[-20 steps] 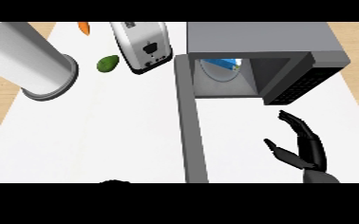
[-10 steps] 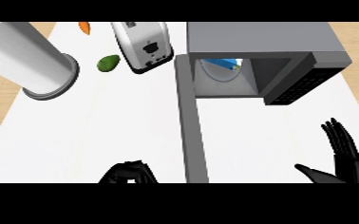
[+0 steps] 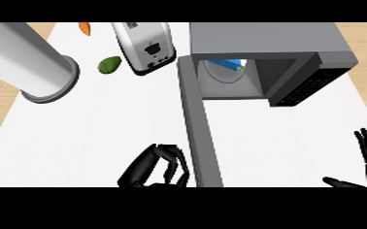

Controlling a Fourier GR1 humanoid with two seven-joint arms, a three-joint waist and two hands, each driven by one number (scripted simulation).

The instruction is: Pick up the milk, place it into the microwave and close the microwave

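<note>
The milk point(image 3: 231, 64) is seen inside the microwave point(image 3: 265, 39), above a white plate point(image 3: 219, 76) in its cavity, and is partly hidden by the microwave's top. The microwave's door point(image 3: 197, 121) is swung wide open across the white desk point(image 3: 100, 126). The left hand point(image 3: 152, 167) is held just left of the door's outer end, its fingers curled in with nothing held. The right hand point(image 3: 360, 145) is shown well in front of the microwave's right side, its fingers straight and apart. A toaster point(image 3: 147, 48) and a green fruit point(image 3: 109, 64) are placed left of the microwave.
</note>
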